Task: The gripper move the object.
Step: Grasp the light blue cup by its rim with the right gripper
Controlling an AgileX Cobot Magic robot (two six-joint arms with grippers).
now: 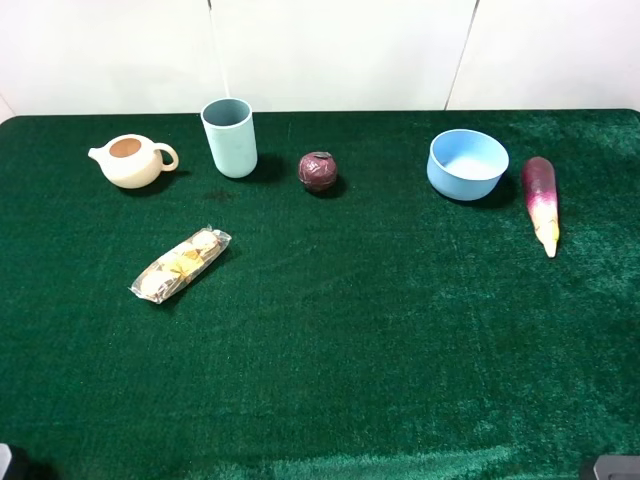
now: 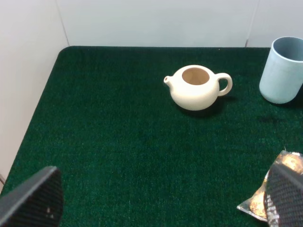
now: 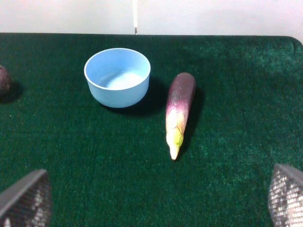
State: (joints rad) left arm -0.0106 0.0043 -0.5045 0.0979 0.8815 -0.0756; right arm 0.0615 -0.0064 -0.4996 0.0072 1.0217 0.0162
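Observation:
The tall pale blue-green cup (image 1: 229, 137) stands upright at the back left of the green table, between a cream teapot (image 1: 131, 160) and a dark red ball (image 1: 318, 171). It also shows in the left wrist view (image 2: 283, 70), far from the gripper. My left gripper (image 2: 158, 203) is open and empty, high over the table's front left; one finger (image 2: 33, 198) shows at each lower corner. My right gripper (image 3: 156, 201) is open and empty at the front right, facing the squat light-blue bowl (image 3: 117, 76).
A purple eggplant (image 1: 541, 203) lies right of the bowl (image 1: 467, 164). A clear snack packet (image 1: 182, 264) lies in front of the cup and teapot. A white wall stands behind the table's back edge.

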